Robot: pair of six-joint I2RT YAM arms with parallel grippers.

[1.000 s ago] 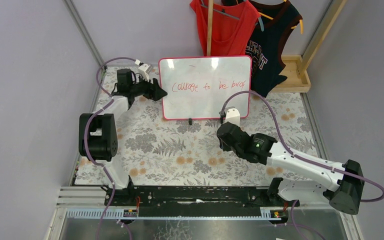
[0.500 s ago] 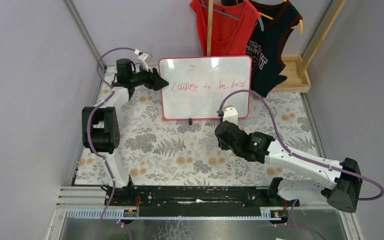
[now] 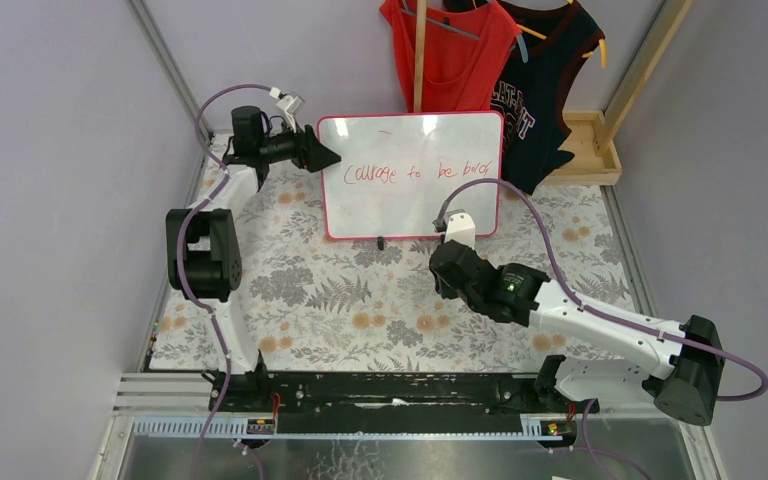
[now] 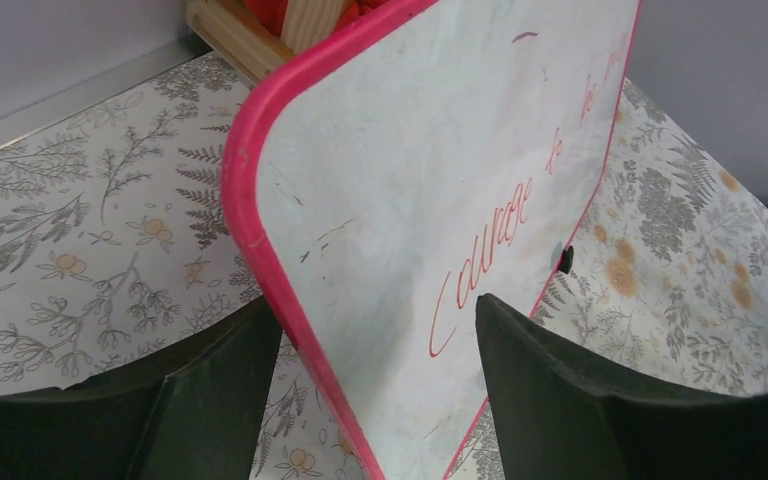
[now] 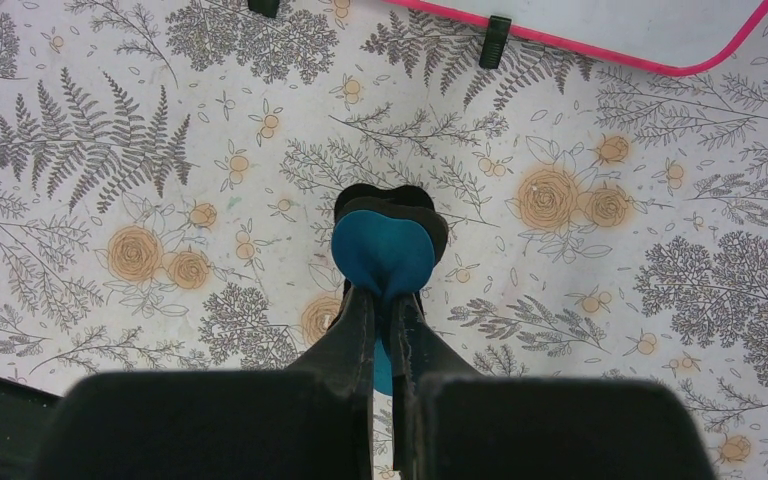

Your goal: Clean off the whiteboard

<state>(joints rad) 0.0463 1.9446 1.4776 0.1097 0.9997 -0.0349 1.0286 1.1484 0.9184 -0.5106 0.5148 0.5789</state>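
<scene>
**Board lies ahead of the eraser**

The whiteboard (image 3: 410, 175) stands far across the table (image 3: 310, 300), long axis left-right, writing unwiped. The left gripper (image 3: 325, 158), wide, straddles its left edge. The right gripper (image 5: 385, 310), near its bottom edge, pinches the eraser (image 5: 383, 255).

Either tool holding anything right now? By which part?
The right tool is shut on the blue eraser, pinching its near end. The left tool is open, straddling the left edge of the whiteboard, not closed on it.
</scene>
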